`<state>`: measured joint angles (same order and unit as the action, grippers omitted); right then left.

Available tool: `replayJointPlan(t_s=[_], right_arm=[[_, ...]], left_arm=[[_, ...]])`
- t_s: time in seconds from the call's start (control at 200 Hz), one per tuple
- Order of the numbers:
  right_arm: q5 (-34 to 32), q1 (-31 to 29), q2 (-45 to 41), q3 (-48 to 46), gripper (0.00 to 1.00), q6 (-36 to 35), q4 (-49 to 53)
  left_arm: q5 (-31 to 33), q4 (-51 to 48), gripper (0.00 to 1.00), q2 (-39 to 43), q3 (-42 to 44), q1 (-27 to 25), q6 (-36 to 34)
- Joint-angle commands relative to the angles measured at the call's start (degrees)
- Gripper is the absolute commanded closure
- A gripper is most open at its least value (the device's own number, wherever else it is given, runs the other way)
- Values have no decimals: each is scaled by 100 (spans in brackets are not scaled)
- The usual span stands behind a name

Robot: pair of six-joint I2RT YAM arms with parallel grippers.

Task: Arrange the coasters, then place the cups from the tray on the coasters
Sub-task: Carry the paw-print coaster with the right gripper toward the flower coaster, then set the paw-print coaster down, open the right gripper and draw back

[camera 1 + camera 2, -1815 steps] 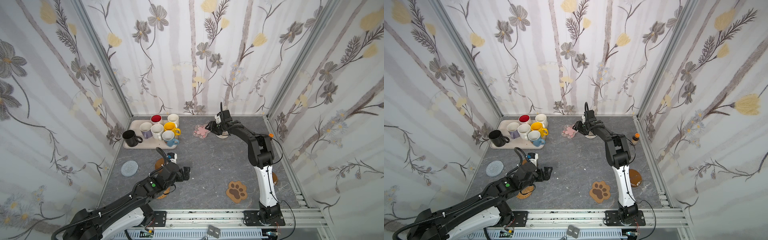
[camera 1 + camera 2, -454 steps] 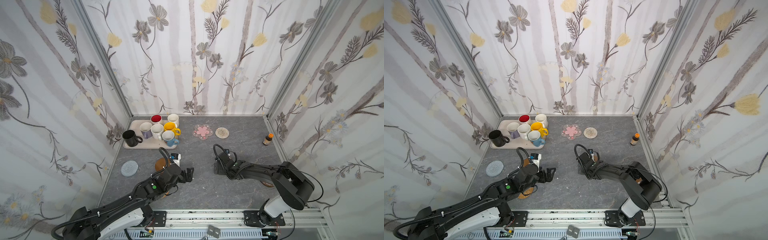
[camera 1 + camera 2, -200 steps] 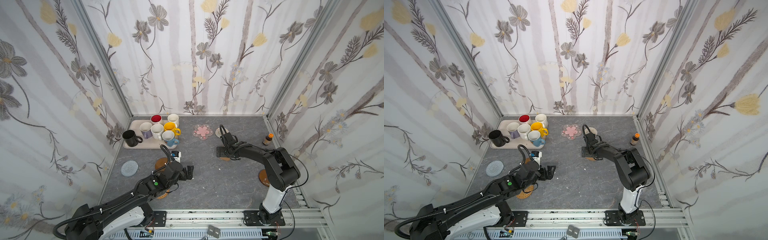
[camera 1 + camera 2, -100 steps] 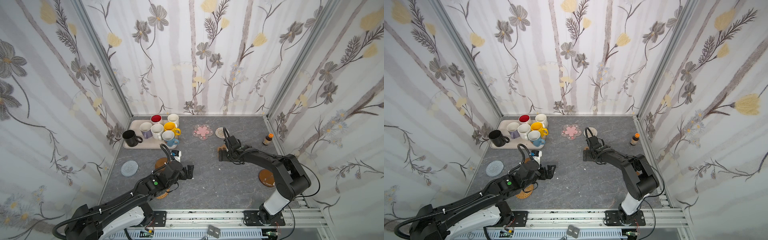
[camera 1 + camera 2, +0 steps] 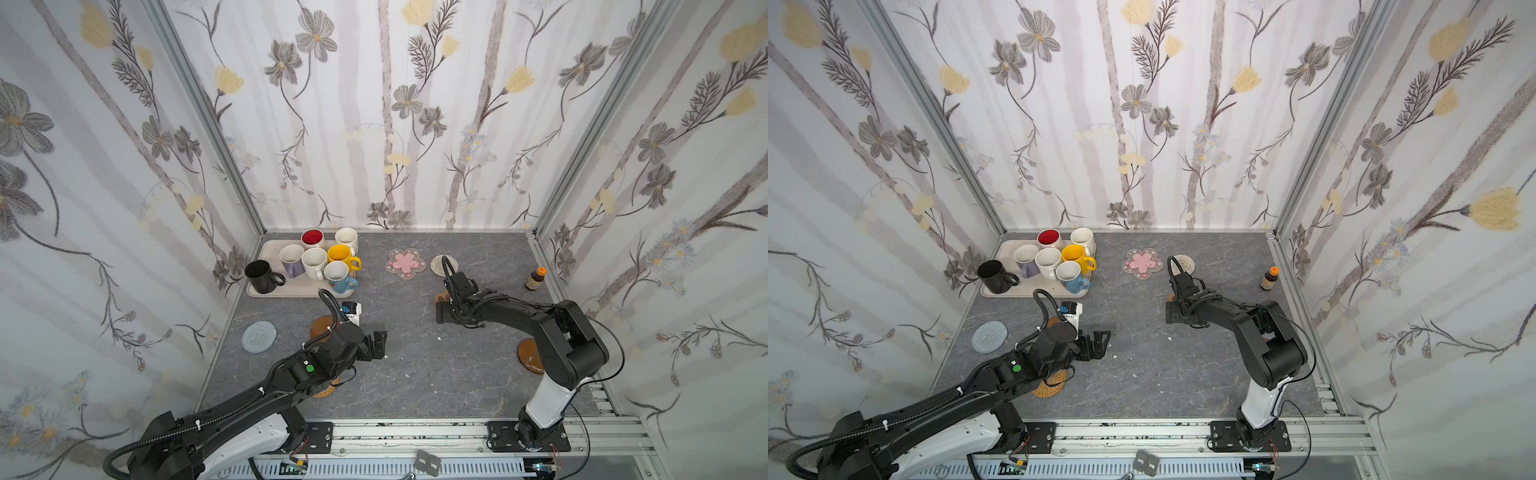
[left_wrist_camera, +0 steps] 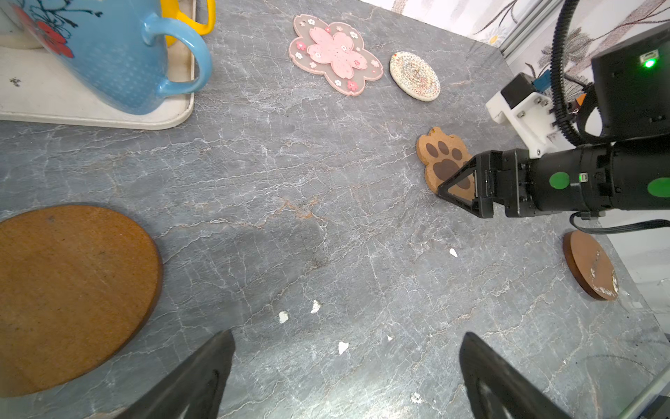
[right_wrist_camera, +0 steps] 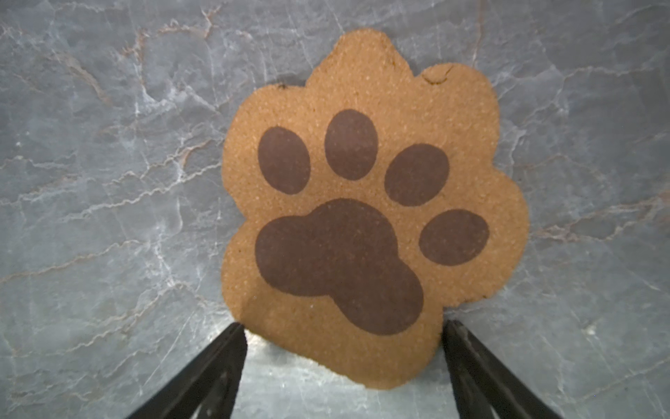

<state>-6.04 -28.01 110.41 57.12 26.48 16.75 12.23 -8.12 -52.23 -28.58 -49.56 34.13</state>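
One paw coaster (image 7: 355, 217) on desk (image 5: 415, 374), mid-right. Long axis heel-to-toes, toes toward white woven coaster (image 5: 444, 264). Earlier it lay at desk's front right. Right claw (image 7: 342, 324) spread, tips flanking heel, grip unclear. Left claw (image 6: 348, 335) released, empty.

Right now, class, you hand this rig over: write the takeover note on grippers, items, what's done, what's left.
Left gripper open, empty, above the table.
Right gripper: fingertips flank the paw coaster's near edge; grip unclear.
Done: blossom coaster and white woven coaster set side by side at the back.
Grey coaster, rattan coaster and two wooden discs lie scattered.
All seven cups sit on the tray.
Left: line up coasters, then move cups.
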Motion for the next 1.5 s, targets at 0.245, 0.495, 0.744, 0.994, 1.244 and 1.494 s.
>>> replayJointPlan(t_s=[0.245,0.495,0.744,0.994,1.244,1.494], right_arm=[[9,151,370,396,20,-125,-157],[14,283,551,709,20,-196,-88],[198,363,457,761,11,-319,-189],[146,401,-228,475,6,-319,-225],[198,408,-1022,67,6,-198,-46],[353,410,-2056,-234,7,-92,329]], left_arm=[[34,21,0,-174,-77,24,-11],[25,12,0,-208,-163,33,-59],[-147,-5,0,-314,-356,85,-143],[-203,-176,0,-140,-496,122,-204],[-236,-304,0,-26,-527,147,-259],[-417,-280,0,-280,-721,141,-227]])
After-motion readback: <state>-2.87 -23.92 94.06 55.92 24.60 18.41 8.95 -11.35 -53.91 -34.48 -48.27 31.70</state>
